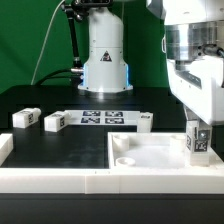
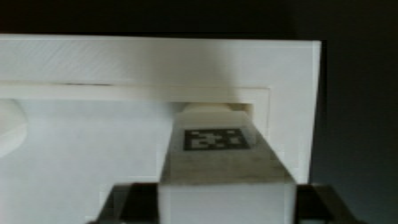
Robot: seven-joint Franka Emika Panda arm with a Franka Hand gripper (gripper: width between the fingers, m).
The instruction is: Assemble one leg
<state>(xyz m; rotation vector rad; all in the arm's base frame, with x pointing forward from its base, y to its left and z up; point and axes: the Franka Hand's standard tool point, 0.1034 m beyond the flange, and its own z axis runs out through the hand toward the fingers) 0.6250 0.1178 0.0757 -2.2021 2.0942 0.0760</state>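
Arm reaches down from the top of the exterior view's right, wrist pointing roughly straight down, claw (image 1: 197, 131) low over the right part of the white panel (image 1: 150, 162). Claw is closed around the leg (image 1: 199, 147), one finger on each side of it, gripping the upper end. Leg hangs upright, tag marks facing the camera. Lower end sits at or just above the panel surface near its right rim; contact can't be told.

Wrist view: leg (image 2: 217, 150) runs out from between the dark fingers (image 2: 313, 206), one tag face up, far end close in by an inner corner of the panel (image 2: 107, 70) rim.

Three more leg blocks lie loose on the black tabletop (image 1: 70, 145), well apart from the claw: two (image 1: 25, 118) (image 1: 55, 122) at the exterior view's left, one (image 1: 145, 120) just beside the marker board (image 1: 100, 118). Arm base (image 1: 105, 70) stands behind the board.
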